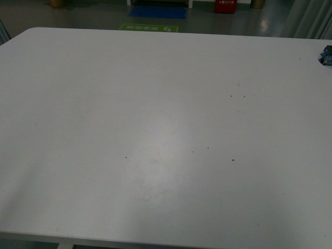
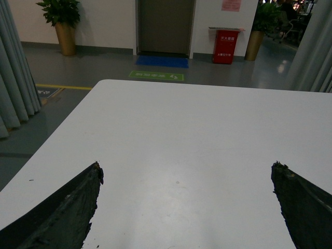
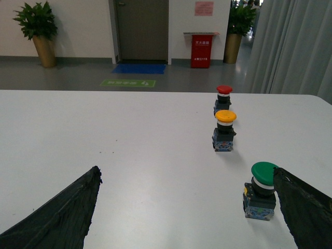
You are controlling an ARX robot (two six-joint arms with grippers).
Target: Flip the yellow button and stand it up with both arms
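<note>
The yellow button (image 3: 224, 129) shows only in the right wrist view. It stands upright on the white table (image 3: 129, 155), yellow-orange cap on top, black collar and blue-black block below. My right gripper (image 3: 187, 171) is open and empty, well short of the button; its dark fingers (image 3: 62, 212) frame the table. My left gripper (image 2: 187, 168) is open and empty over bare table (image 2: 181, 135); no button shows in that view. Neither arm shows in the front view, and no yellow cap shows there.
A red button (image 3: 223, 98) stands beyond the yellow one, and a green button (image 3: 262, 189) stands close beside one right finger. In the front view a small blue-black block (image 1: 327, 54) sits at the table's far right edge. Floor lies beyond the far edge.
</note>
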